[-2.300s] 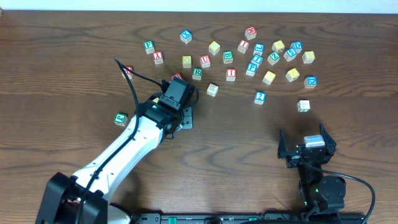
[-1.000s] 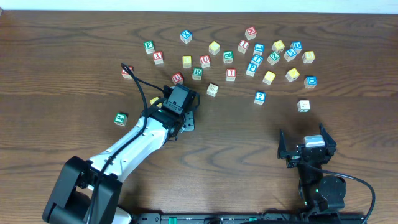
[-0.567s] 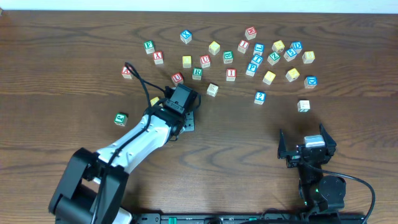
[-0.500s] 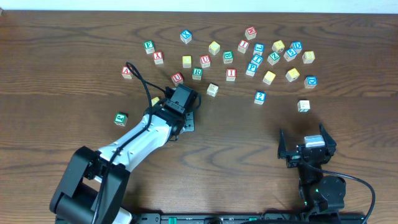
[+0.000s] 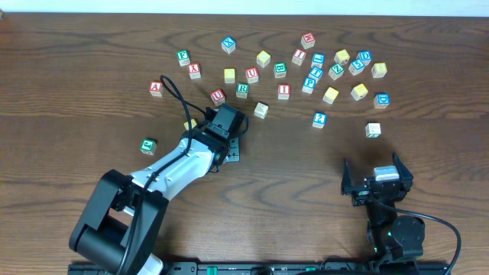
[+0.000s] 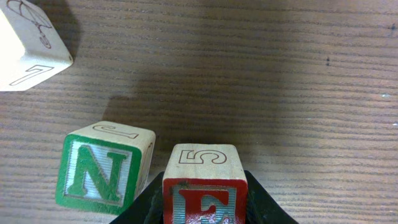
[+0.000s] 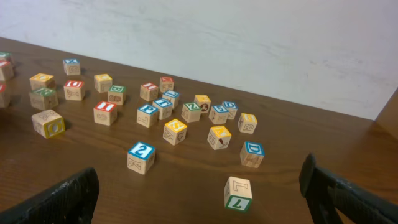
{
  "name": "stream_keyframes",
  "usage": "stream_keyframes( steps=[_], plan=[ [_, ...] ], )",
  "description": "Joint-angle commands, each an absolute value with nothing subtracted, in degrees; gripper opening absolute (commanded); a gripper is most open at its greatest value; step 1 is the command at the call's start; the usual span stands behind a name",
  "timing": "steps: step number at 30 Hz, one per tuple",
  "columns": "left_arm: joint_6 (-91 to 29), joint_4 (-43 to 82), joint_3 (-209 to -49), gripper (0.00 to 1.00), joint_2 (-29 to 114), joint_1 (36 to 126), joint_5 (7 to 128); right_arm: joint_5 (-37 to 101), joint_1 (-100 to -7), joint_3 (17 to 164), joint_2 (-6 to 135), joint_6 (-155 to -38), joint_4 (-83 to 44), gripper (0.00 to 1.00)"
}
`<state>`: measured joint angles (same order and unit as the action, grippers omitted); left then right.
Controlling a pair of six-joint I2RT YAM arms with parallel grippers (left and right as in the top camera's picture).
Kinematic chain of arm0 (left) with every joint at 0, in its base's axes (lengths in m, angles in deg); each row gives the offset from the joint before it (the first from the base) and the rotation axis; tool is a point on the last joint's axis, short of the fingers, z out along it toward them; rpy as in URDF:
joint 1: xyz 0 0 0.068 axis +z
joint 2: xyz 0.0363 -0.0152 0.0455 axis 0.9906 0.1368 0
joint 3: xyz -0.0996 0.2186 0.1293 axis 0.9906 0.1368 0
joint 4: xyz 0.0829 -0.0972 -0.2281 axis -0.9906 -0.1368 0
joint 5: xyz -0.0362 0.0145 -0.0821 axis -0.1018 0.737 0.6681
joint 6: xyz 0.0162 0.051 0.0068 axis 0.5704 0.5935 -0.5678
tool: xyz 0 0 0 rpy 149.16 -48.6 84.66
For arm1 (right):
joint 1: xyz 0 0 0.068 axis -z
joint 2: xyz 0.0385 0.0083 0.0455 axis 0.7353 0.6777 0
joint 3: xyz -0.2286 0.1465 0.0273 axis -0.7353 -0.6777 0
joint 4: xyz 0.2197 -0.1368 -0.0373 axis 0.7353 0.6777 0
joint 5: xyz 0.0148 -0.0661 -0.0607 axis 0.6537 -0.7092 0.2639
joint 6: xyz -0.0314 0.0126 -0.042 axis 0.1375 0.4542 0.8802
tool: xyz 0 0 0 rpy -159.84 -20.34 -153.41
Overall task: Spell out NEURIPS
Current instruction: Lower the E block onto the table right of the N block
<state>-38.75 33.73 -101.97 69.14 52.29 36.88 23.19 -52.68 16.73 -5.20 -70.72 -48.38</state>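
My left gripper (image 6: 205, 190) is shut on the red E cube (image 6: 204, 180), which rests low over the table. The green N cube (image 6: 102, 168) stands just to the left of it, a small gap between them. In the overhead view the left gripper (image 5: 221, 124) hides both cubes. Further back lie the red U (image 5: 218, 96), green R (image 5: 242, 88), red I (image 5: 283, 91), blue P (image 5: 309, 82) and a yellow S cube (image 7: 175, 131). My right gripper (image 5: 378, 180) stands open near the front edge with nothing between its fingers.
A pale cube (image 6: 28, 43) lies up left of the N. A red A cube (image 5: 156, 86), a green cube (image 5: 148, 145) and a pale cube (image 5: 261, 110) surround the left gripper. Several other letter cubes cluster at the back right; one marked 7 (image 7: 237, 193) lies ahead of the right gripper.
The left arm's rear links have swung rightward while its gripper has come down, still shut on the E cube. The right arm has not moved.
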Motion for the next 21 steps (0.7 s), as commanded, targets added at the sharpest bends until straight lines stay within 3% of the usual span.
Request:
stream_keyframes(
  steps=[1, 21],
  plan=[
    [-38.0, 34.0, -101.4, 0.17, 70.0, 52.2, 35.9, 23.2, -52.2, 16.6, -5.5, -70.3, -48.1, 0.99],
    [-36.1, 36.4, -101.4, 0.17, 70.5, 52.2, 34.6, 23.2, -52.2, 16.6, -5.5, -70.3, -48.1, 0.99]
  ],
)
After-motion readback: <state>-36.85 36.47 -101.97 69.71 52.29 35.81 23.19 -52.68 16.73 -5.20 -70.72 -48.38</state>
